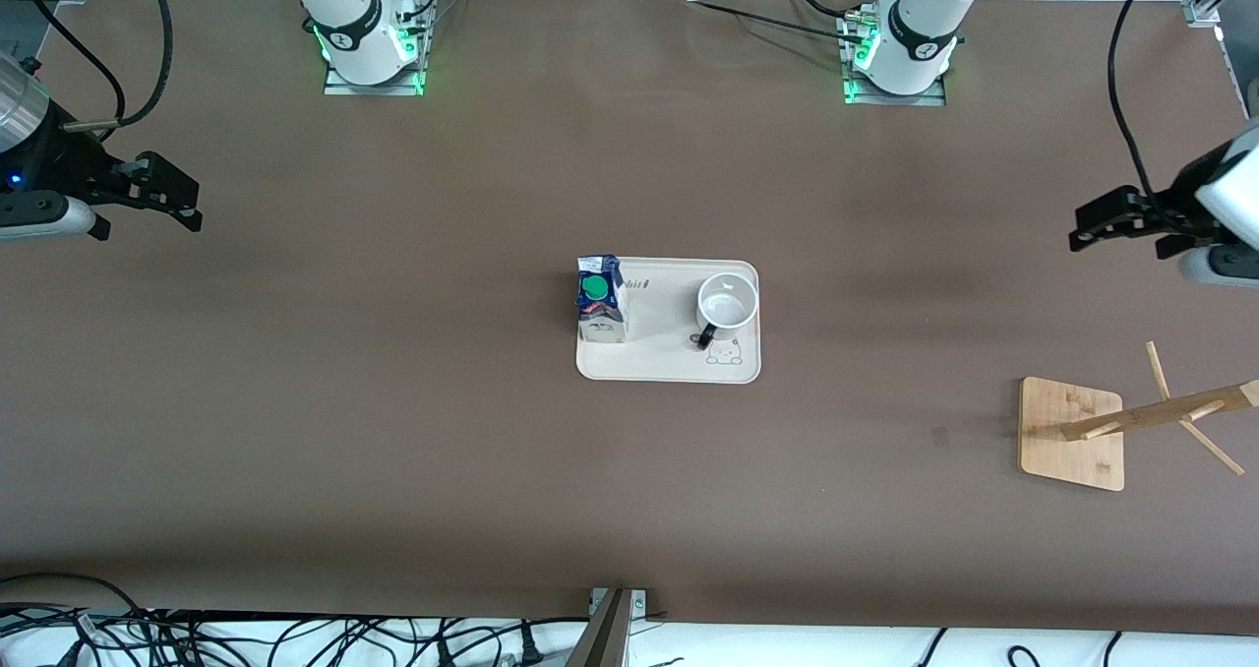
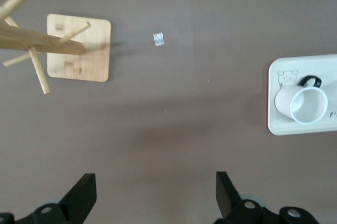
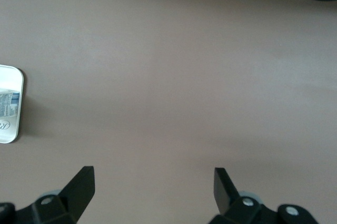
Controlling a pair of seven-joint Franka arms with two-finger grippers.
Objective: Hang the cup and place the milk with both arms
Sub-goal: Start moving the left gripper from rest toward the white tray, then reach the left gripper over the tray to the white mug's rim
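The white cup [image 1: 728,305] with a black handle stands upright on a cream tray [image 1: 669,357] at the table's middle. The blue-and-white milk [image 1: 601,298] with a green cap stands on the same tray, at the end toward the right arm. My left gripper [image 1: 1077,229] is open and empty over bare table at the left arm's end. Its wrist view [image 2: 156,192] shows the cup [image 2: 305,104] well off from it. My right gripper [image 1: 195,205] is open and empty over bare table at the right arm's end. Its wrist view [image 3: 154,190] shows only an edge of the milk [image 3: 6,103].
A wooden mug rack [image 1: 1072,433] with slanting pegs stands toward the left arm's end, nearer to the front camera than the tray; it also shows in the left wrist view [image 2: 79,48]. A small scrap of tape [image 2: 158,39] lies on the table beside it. Cables run along the table's edges.
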